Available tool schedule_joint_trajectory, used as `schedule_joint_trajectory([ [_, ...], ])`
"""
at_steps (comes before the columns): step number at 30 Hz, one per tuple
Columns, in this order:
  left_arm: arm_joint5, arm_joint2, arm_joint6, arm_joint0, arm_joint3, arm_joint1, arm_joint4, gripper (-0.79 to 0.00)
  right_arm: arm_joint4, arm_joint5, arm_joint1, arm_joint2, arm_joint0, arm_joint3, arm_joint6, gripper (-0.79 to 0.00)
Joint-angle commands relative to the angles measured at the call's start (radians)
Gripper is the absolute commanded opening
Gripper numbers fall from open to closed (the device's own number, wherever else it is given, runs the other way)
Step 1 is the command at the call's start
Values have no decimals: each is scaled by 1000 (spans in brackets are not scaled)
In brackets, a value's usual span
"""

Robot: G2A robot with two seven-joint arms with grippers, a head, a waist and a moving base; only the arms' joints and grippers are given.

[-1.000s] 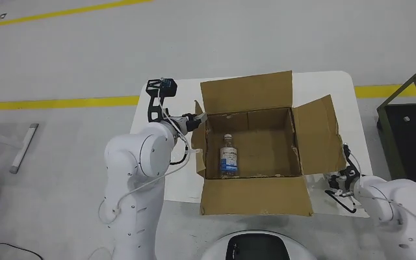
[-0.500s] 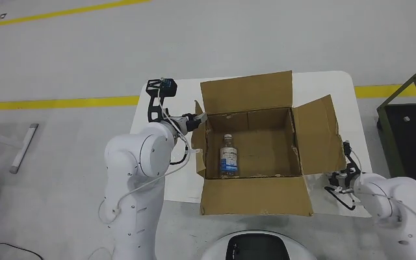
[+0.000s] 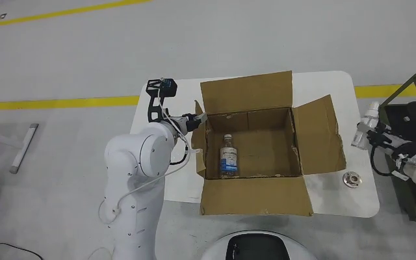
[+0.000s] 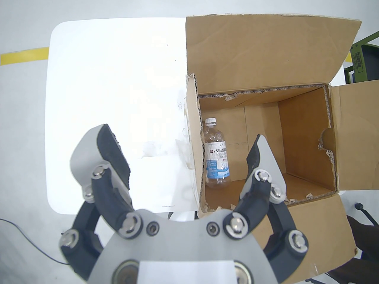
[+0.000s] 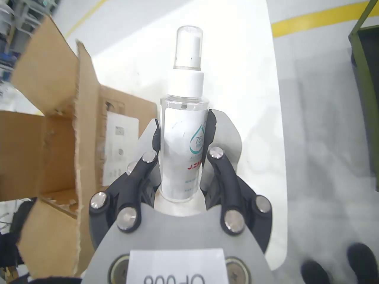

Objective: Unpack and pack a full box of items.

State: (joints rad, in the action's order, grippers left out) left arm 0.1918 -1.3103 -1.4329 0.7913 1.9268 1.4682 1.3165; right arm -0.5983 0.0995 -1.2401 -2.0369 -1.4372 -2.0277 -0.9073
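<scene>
Viewing from above: box (image 3: 250, 93) open on the table (image 3: 325, 83), one bottle (image 3: 228, 156) lying inside; spray bottle (image 3: 365, 125) held off the table's right edge. Left wrist: left pincer (image 4: 182, 137) apart, beside the box; right wrist: right pincer (image 5: 184, 128) clamped on the spray bottle; I would lift it clear of the flap (image 3: 320, 133) before lowering.

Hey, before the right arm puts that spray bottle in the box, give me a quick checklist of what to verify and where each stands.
1. Right claw shut on spray bottle: ok.
2. Spray bottle's clear cap on: ok.
3. Box flaps spread open: ok.
4. Bare floor beside the bottle lying in the box: ok.
5. Left claw open, at the box's left wall, clear of the drop path: ok.
</scene>
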Motion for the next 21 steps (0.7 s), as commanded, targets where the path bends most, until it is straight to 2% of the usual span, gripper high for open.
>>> schedule_joint_trajectory([
  [1, 0, 0, 0, 0, 0, 0, 0, 0, 91, 2, -1, -31, -2, -18, 33, -785],
  [6, 0, 0, 0, 0, 0, 0, 0, 0, 282, -28, -3, -52, -9, -92, 73, -785],
  [9, 0, 0, 0, 0, 0, 0, 0, 0, 330, -44, -1, -20, -9, -147, 64, -785],
  [14, 0, 0, 0, 0, 0, 0, 0, 0, 367, -63, 6, 99, 19, -208, 30, -785],
  [21, 0, 0, 0, 0, 0, 0, 0, 0, 273, -32, 11, 332, 78, -128, 17, -785],
])
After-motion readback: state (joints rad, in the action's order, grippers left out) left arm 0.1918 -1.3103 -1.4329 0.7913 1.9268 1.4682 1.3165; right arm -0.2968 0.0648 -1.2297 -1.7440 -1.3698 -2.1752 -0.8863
